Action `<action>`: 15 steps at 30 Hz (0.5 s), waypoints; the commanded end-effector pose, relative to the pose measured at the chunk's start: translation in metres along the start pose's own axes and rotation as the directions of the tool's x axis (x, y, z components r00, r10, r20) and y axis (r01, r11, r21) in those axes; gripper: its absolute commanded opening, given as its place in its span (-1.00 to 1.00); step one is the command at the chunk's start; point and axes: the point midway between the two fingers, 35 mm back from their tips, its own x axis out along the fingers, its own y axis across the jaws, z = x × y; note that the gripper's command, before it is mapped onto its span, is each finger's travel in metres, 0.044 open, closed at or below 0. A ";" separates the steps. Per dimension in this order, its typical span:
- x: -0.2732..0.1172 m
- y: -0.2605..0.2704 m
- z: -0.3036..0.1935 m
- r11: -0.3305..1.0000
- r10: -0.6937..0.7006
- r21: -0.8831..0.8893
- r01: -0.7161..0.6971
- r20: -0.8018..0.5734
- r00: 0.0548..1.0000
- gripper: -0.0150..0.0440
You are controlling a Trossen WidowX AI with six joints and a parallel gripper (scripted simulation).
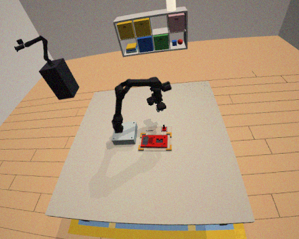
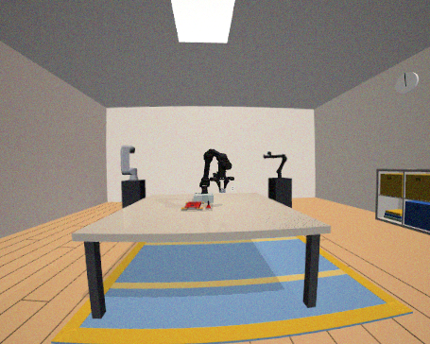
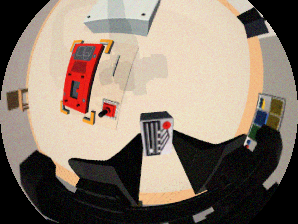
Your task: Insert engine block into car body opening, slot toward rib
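Note:
The red car body [image 1: 153, 145] [image 2: 193, 205] [image 3: 89, 82] lies flat on the table, inside orange corner brackets [image 1: 169, 149] [image 3: 89, 118]. Its dark opening [image 1: 159, 140] [image 3: 75, 90] is empty. My gripper [image 2: 222, 184] [image 3: 156, 135] is shut on the engine block [image 3: 157, 131] and holds it in the air above the table, behind the car body in the top view. The block's face with dark slots and a red round spot shows in the wrist view between the fingertips. In the top and exterior views the block is too small to read its slot side.
A small red piece with a black knob [image 1: 164, 129] [image 2: 208, 206] [image 3: 108, 109] stands beside the car body, on the side toward the gripper. A thin slot mark [image 3: 116, 66] lies near it. The arm's grey base box [image 1: 124, 139] [image 2: 203, 198] [image 3: 122, 15] stands beside the car body.

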 end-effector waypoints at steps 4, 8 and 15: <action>-0.001 0.012 0.002 0.993 0.010 0.116 -0.009 -0.001 1.000 -0.49; 0.002 0.024 0.004 0.973 0.016 0.231 -0.016 0.004 1.000 -0.49; 0.008 0.039 0.006 0.892 0.016 0.451 -0.015 0.004 1.000 -0.49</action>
